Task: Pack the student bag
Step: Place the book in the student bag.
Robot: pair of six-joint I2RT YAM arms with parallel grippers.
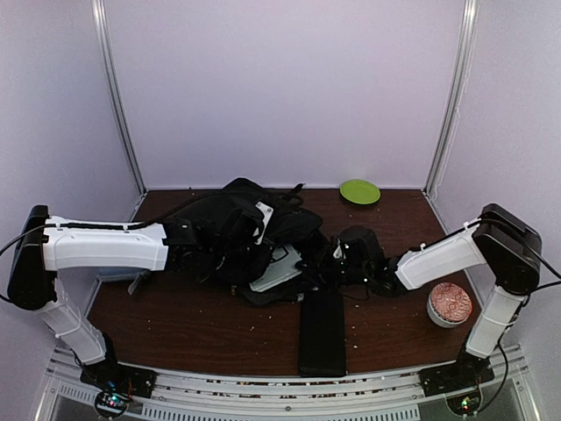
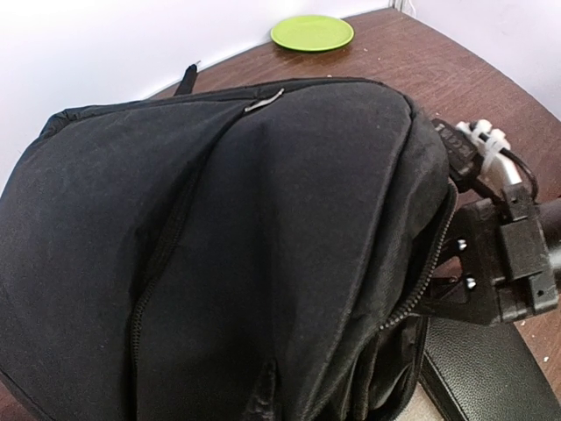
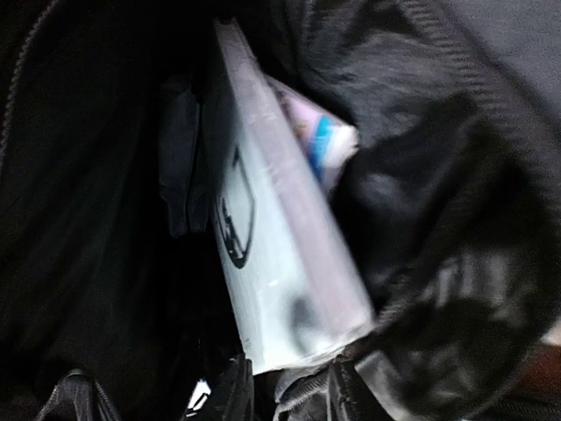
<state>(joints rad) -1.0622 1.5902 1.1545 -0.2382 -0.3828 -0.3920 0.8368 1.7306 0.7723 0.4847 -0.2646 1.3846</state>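
Student bag (image 2: 219,246) is soft, black, zippered fabric

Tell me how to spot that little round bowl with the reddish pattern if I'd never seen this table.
On the brown table, look to the near right corner, beside the white upright part of the right arm. There stands a small white bowl whose top shows a red-and-white pattern. The only other round thing, a green plate, is flat, plain and at the far edge.
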